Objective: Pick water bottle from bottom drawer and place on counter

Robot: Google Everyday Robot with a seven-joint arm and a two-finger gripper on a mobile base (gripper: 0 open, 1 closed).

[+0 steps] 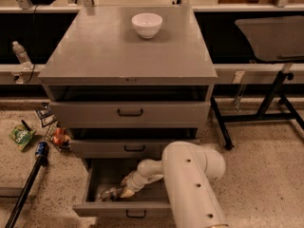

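We are seeing the gripper (124, 190) reaching down inside the open bottom drawer (142, 207). The water bottle (109, 193) is lying touching its left side; grip state indeterminate.

Counter (95, 51): grey. Bowl (147, 24) on the counter: white. Hand (124, 191), below the counter in the grey bottom drawer (97, 172): cream.

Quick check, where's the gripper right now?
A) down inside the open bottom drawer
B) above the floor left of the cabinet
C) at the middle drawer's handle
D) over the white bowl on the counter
A: the gripper is down inside the open bottom drawer, next to the water bottle lying there; the white bowl sits alone on the counter.
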